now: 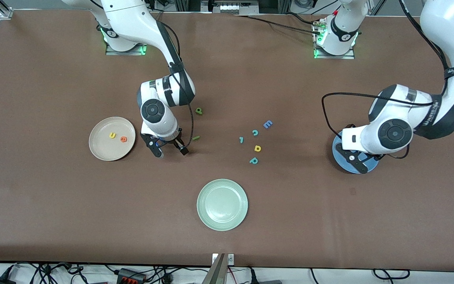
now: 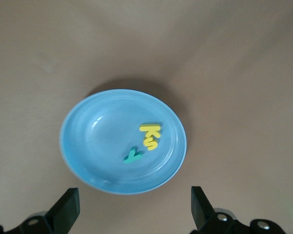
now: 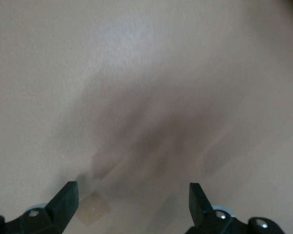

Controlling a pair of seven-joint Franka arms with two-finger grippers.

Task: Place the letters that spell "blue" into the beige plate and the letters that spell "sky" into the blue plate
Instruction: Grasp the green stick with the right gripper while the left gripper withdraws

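The round pale green plate (image 1: 222, 204) lies nearest the camera. At the right arm's end, the round beige plate (image 1: 112, 138) holds the yellow foam u (image 1: 112, 135) and orange foam e (image 1: 123, 139). Just beside it the right tool (image 1: 168, 148) hangs wide open, holding nothing, near the thin green bar l (image 1: 196, 137); the olive-green b (image 1: 198, 111) lies farther back. The left tool (image 2: 132, 207), wide open and holding nothing, hangs over the round blue plate (image 2: 88, 146); only its wrist view shows the yellow k (image 2: 151, 128), yellow s (image 2: 150, 143) and teal y (image 2: 132, 156) inside.

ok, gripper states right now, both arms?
Left gripper: jaws open, empty, over the blue plate.
Right gripper: jaws open, empty, beside the beige plate.
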